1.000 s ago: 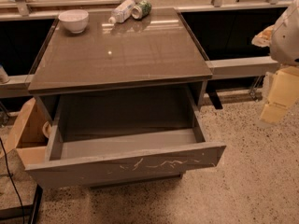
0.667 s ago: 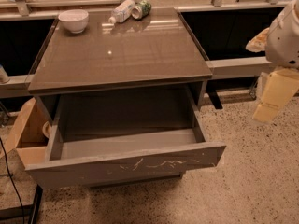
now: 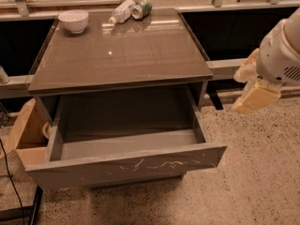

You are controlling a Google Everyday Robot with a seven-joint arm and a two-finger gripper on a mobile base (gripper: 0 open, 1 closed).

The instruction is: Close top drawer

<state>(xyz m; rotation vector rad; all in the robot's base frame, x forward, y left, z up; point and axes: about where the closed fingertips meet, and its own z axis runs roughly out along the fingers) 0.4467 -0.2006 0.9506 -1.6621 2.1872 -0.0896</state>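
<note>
The top drawer (image 3: 126, 167) is pulled far out of the grey-brown cabinet (image 3: 122, 55). Its front panel carries white squiggly scratches and its inside looks empty. My gripper (image 3: 251, 90), with cream-coloured fingers under a white arm housing, hangs in the air to the right of the cabinet. It is higher than the drawer opening, apart from the drawer and touching nothing.
On the cabinet top stand a white bowl (image 3: 74, 20) at the back left and a lying plastic bottle (image 3: 121, 11) and a green can (image 3: 142, 9) at the back. A wooden box (image 3: 26, 135) sits left of the drawer. A speckled floor (image 3: 262, 172) spreads to the right.
My gripper has moved left and a little down, closer to the cabinet's right side. The drawer has not moved.
</note>
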